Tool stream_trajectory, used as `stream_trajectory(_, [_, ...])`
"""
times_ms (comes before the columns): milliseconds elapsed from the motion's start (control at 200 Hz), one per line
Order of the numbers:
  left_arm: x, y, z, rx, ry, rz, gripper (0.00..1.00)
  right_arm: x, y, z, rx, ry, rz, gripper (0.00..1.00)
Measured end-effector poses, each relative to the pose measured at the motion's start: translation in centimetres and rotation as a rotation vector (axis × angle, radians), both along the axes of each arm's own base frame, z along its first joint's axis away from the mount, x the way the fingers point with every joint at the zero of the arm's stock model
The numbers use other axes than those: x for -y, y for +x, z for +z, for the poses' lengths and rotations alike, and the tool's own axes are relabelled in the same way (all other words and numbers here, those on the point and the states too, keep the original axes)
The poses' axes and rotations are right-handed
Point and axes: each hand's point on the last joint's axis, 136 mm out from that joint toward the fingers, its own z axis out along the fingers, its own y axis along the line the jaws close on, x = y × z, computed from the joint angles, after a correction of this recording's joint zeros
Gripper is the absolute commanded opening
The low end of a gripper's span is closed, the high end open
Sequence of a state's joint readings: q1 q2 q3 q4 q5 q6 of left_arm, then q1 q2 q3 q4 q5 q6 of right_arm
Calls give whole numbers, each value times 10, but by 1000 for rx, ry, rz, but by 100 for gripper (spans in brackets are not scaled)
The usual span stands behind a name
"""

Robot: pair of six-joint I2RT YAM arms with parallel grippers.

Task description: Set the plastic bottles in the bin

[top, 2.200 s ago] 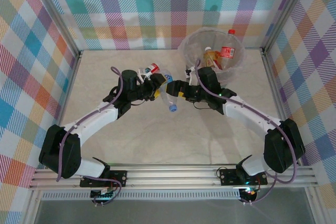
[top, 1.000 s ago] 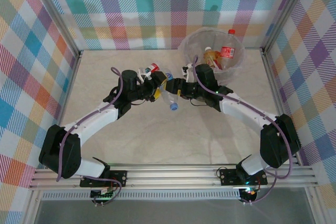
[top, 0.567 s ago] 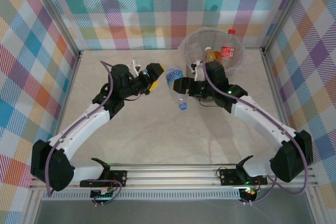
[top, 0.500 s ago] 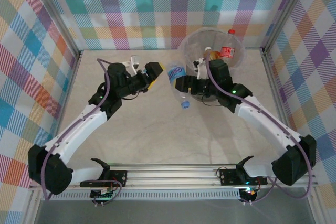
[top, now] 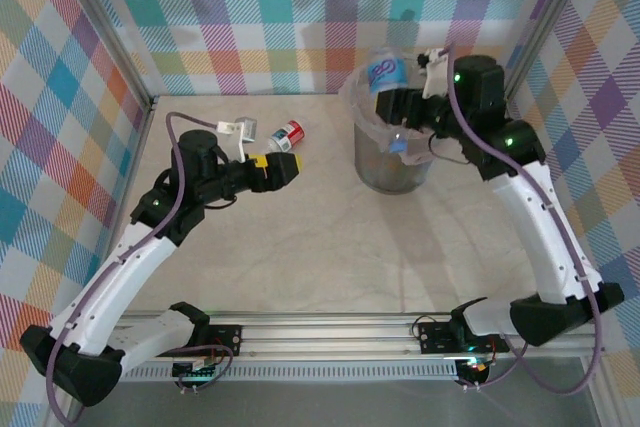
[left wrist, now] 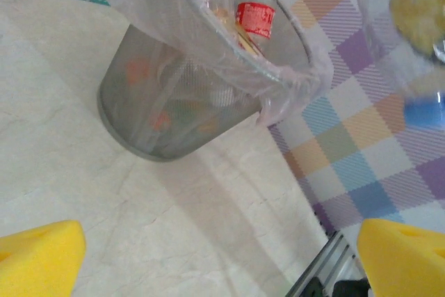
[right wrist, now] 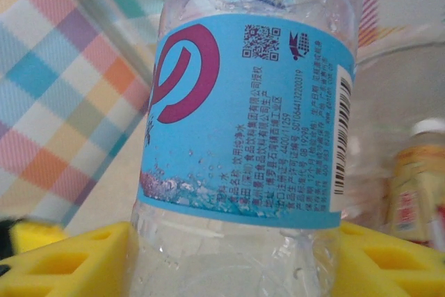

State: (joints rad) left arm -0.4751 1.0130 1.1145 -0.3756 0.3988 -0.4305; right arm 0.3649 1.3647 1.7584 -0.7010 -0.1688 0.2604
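The right hand (top: pixel 393 107) is clamped on a clear plastic bottle with a light-blue label (right wrist: pixel 243 116), holding it cap-down over the mouth of the tall grey mesh bin lined with a clear bag (top: pixel 392 175), where other bottles (left wrist: pixel 254 15) already lie. Before letting go, I would carry it nearer the middle of the mouth, since a drop from here may clip the rim or the bag's loose fold. The left hand (top: pixel 280 169) hangs spread and empty above the pale surface (top: pixel 300 247), near a red-labelled bottle (top: pixel 288 133) lying there.
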Motion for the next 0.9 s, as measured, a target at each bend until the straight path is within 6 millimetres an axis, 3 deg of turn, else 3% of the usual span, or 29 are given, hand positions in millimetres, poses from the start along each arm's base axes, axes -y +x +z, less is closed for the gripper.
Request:
stream_trajectory(120, [-7, -11, 0, 30, 31, -9, 100, 18, 27, -7, -26, -54, -47, 64])
stream_trajectory(525, [-20, -20, -19, 29, 149, -3, 100, 42, 101, -73, -211, -215, -77, 64])
stream_trajectory(900, [-26, -17, -28, 20, 188, 27, 100, 70, 120, -108, -317, -358, -159, 69])
